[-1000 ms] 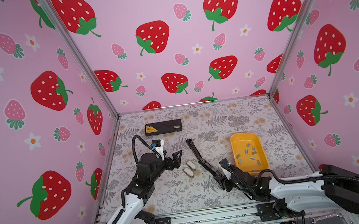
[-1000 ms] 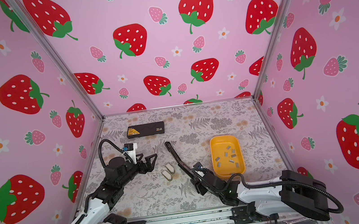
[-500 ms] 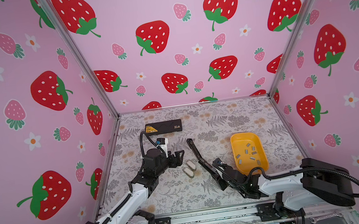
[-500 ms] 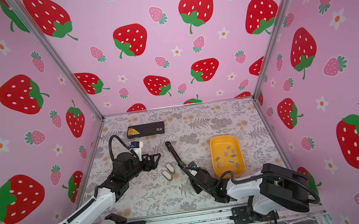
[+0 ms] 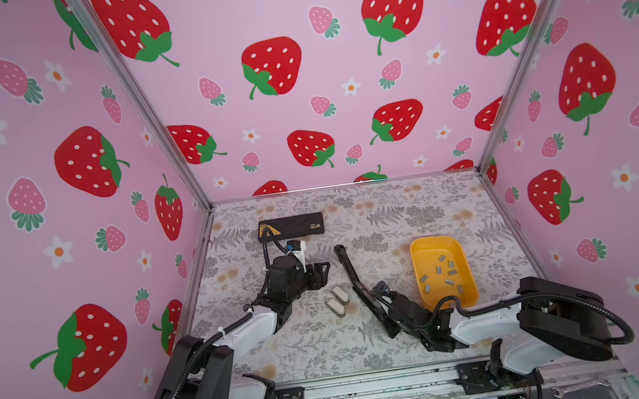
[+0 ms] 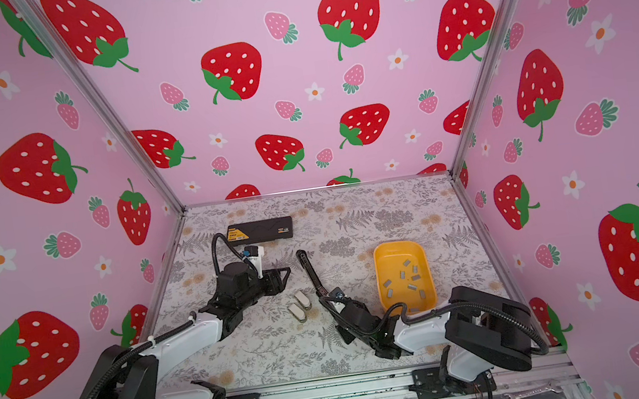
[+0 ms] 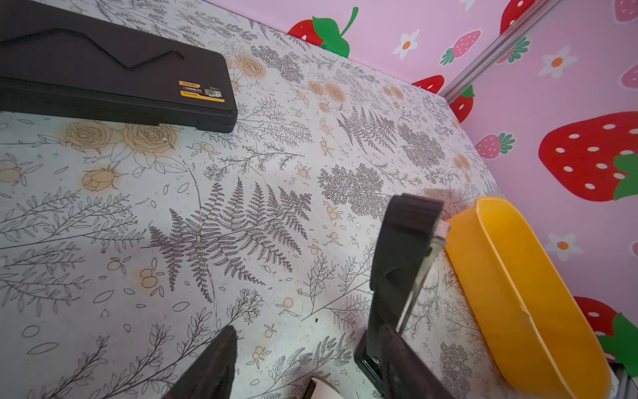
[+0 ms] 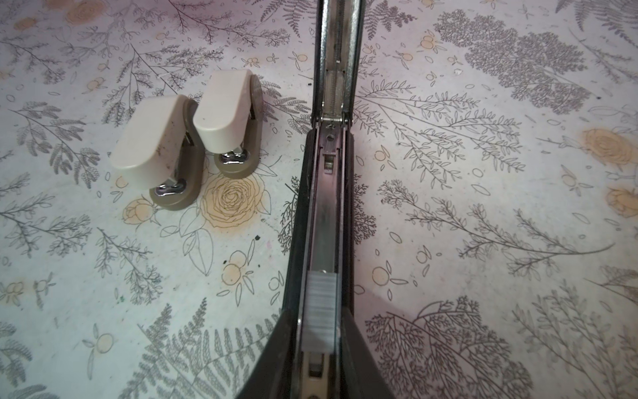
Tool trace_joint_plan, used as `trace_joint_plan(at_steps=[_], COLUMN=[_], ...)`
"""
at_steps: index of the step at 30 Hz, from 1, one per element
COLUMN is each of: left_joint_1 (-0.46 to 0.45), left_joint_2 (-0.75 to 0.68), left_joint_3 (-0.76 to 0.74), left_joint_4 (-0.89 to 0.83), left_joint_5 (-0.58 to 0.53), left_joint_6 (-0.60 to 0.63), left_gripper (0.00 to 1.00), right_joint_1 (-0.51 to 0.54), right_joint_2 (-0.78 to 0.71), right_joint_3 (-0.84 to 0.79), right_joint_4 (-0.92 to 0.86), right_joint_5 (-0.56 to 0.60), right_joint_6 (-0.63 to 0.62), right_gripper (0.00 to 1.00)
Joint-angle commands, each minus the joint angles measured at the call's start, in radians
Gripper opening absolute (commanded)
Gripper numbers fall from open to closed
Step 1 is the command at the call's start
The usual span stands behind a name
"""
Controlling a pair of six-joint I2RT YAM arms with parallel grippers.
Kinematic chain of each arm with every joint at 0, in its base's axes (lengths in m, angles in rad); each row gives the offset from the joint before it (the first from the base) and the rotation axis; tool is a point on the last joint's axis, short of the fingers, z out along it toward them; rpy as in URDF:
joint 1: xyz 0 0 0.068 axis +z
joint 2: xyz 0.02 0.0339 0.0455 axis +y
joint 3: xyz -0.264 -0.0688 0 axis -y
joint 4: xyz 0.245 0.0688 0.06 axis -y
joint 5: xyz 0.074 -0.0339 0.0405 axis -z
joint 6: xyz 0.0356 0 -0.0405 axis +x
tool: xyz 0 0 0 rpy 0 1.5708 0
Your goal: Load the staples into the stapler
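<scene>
- R wrist view — right gripper (image 8: 319, 345) fingers (image 8: 272, 359) are narrow, one on each side of the black stapler (image 8: 326, 207)'s metal rail and right up against it. Can't tell if they actually clamp it.
  - 1 staple strip (image 8: 319, 311) lies in the rail btwn the fingertips: grey, finely ribbed, short.
  - The stapler is open with its far arm raised off the table (image 8: 483, 241), a spring showing in that half.
  - 2 small white staplers (image 8: 224, 107) stand side by side, touching, just beside it.
- L wrist view — left gripper (image 7: 307, 333) fingers (image 7: 214, 362) are approx half open, with only table btwn the tips.
  - 1 black stapler arm (image 7: 404, 255) is near one finger.
  - 1 yellow tray (image 7: 518, 293) is beyond the arm.
  - 1 black case (image 7: 103, 79) is at the back.
- Both top views — left gripper (image 5: 320, 269) is near the stapler's far end, not touching it. The right gripper is at the near end.
  - In the yellow tray (image 6: 379, 268) are the loose staples (image 5: 452, 272): approx 8 small flat grey strips, scattered.
  - The 2 white staplers (image 6: 300, 305) sit btwn the arms.
</scene>
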State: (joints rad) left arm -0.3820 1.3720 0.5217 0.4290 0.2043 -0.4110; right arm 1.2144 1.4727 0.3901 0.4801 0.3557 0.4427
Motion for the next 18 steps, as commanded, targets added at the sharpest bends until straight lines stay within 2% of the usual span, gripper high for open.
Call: trace_joint_plan(at_steps=[1,9,18], left_joint_1=[0.006,0.022,0.025], left_joint_2=[0.075,0.266,0.283], left_joint_3=[0.067,0.146,0.113], left_joint_4=[0.059,0.099,0.23], left_joint_5=[-0.038,-0.058,0.081], left_joint_6=[0.047,0.052,0.064], left_gripper=[0.66,0.65,0.66], right_joint_1=[-0.003,-0.002,-0.003], right_joint_2=[0.008,-0.011,-0.005], right_joint_3=[0.017,-0.001,-0.019], right_joint_4=[0.031,0.051,0.095], right_joint_5=[0.008,0.0,-0.024], right_joint_6=[-0.002,0.008,0.016], right_gripper=[0.19,0.13,0.12])
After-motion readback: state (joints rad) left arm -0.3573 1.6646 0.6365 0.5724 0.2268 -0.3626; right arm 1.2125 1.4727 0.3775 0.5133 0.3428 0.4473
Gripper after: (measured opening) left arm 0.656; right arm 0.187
